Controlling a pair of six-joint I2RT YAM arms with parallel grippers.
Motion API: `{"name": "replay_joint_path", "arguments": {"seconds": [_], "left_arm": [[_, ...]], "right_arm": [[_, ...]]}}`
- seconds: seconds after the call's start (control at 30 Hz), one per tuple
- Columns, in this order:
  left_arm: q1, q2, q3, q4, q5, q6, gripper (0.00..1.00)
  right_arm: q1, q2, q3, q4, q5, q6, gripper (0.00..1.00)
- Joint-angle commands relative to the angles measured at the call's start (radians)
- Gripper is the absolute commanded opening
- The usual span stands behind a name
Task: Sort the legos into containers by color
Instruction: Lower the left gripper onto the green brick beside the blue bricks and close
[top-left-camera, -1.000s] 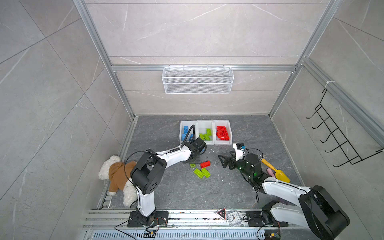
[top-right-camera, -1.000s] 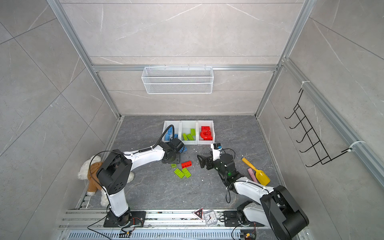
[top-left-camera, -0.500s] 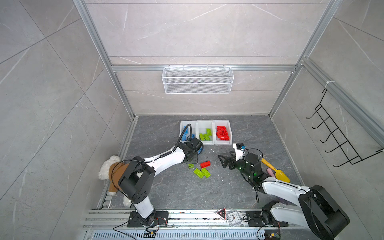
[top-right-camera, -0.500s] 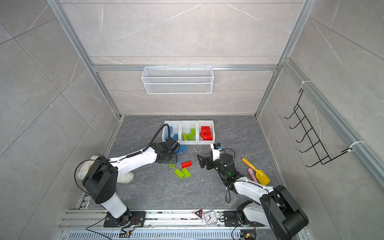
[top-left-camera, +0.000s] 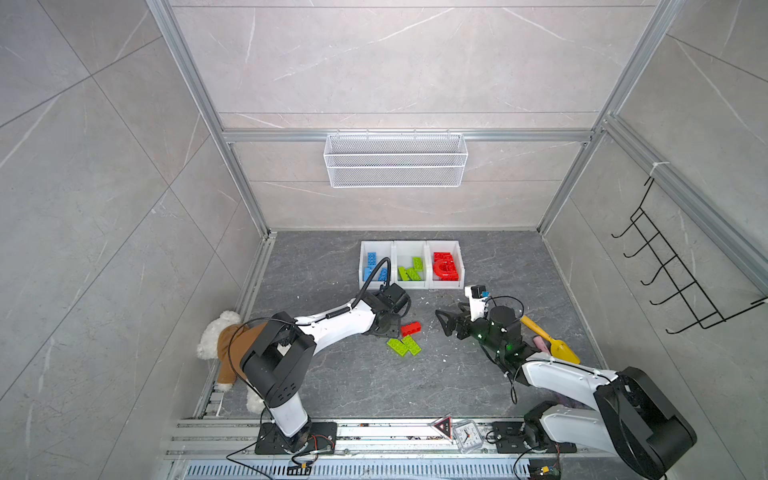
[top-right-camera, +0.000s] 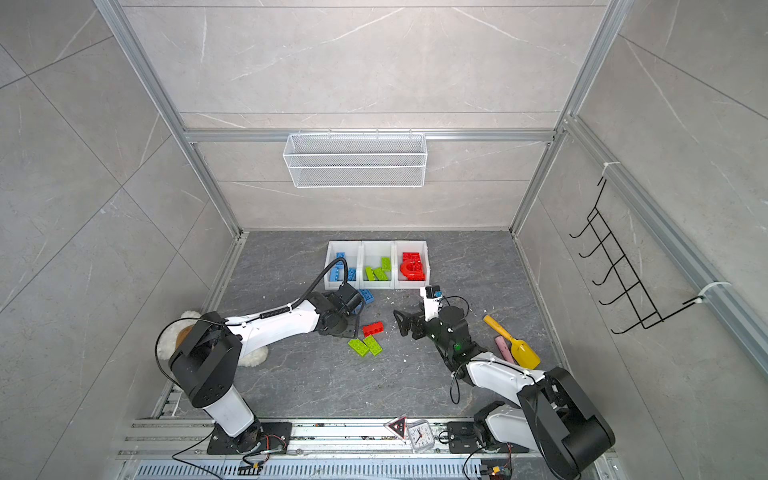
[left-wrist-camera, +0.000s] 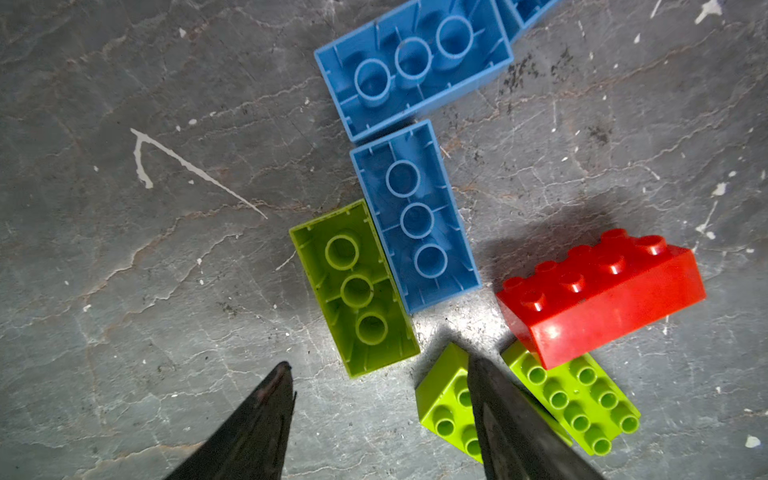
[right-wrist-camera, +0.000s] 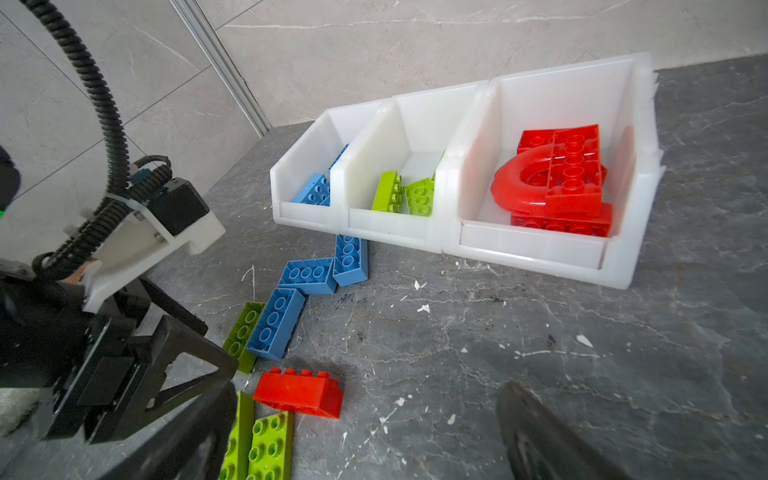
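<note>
The left gripper (left-wrist-camera: 380, 374) hangs low over the dark stone floor with its two black fingers spread apart and nothing between them. From where I stand it seems to be lining up for one of the green bricks.

An upturned lime brick (left-wrist-camera: 353, 286) lies just ahead of the fingertips, hollow side up. Its long side sits flush against an upturned blue brick (left-wrist-camera: 415, 216). A second blue brick (left-wrist-camera: 411, 66) lies beyond that one. One finger overlaps a studs-up lime brick (left-wrist-camera: 444, 409), which lies beside its twin (left-wrist-camera: 577, 403). A red brick (left-wrist-camera: 598, 291) sits at the twin's far corner; I cannot tell whether the two touch.

To do this step well, I would pick one brick and centre the jaws over it before going down. The upturned lime brick leaves no gap on its blue side. Gripping it across its short ends, or nudging it clear first, looks safer than forcing a finger in. The thin hollow walls may slip, so a square, level squeeze matters.

The right gripper (right-wrist-camera: 368, 388) waits near the same cluster, its fingers spread wide and empty.

Beyond the loose bricks, three white bins stand in a row. The blue bin (right-wrist-camera: 307, 166), the green bin (right-wrist-camera: 415, 124) and the red bin (right-wrist-camera: 552, 99) each already hold bricks of their colour.
</note>
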Motion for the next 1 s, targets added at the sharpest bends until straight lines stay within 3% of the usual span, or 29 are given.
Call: {"name": "replay_joint_path", "arguments": {"seconds": [0.0,0.6,0.97], "left_arm": [[0.001,0.034,0.012,-0.006,-0.025,-0.015,0.70],[0.020,0.037,-0.018,-0.030,-0.144,-0.017,0.69],[0.075,-0.007,-0.089,0.034,-0.129,-0.002,0.68]], "right_arm": [[-0.003,0.006,0.026,0.011,-0.010,0.009,1.00],[-0.003,0.001,0.025,0.003,-0.010,0.006,1.00],[-0.004,0.001,0.029,0.001,-0.010,0.006,1.00]]}}
